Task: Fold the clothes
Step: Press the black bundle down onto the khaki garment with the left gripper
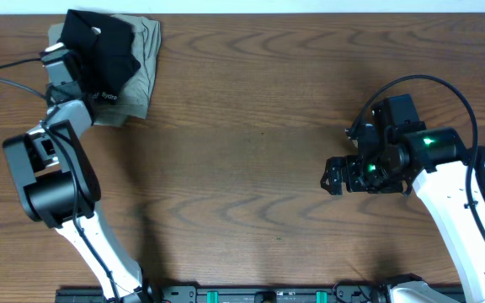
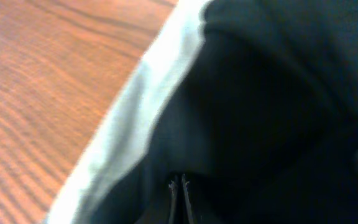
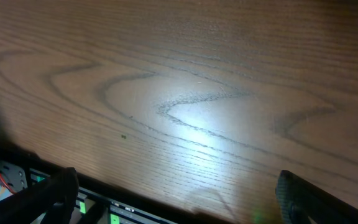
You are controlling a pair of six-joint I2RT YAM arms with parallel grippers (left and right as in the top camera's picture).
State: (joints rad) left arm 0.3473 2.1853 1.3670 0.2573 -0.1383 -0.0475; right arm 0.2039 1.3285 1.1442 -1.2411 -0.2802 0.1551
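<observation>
A black garment [image 1: 108, 46] with a small white logo lies crumpled on a folded olive-khaki garment [image 1: 144, 63] at the table's far left corner. My left gripper [image 1: 59, 61] is at the black garment's left edge. In the left wrist view its fingertips [image 2: 178, 185] are pressed together, and black fabric [image 2: 278, 93] fills the frame around them. A pale band of cloth [image 2: 135, 106] runs beside the black fabric; I cannot tell which garment it belongs to. My right gripper [image 1: 330, 177] is open and empty over bare wood at the right; its fingers also show in the right wrist view [image 3: 179, 202].
The wooden table [image 1: 251, 126] stretches between the two arms. A black cable [image 1: 7, 76] runs in from the left edge toward the left arm. A rail with green markings [image 1: 259, 295] lines the table's front edge.
</observation>
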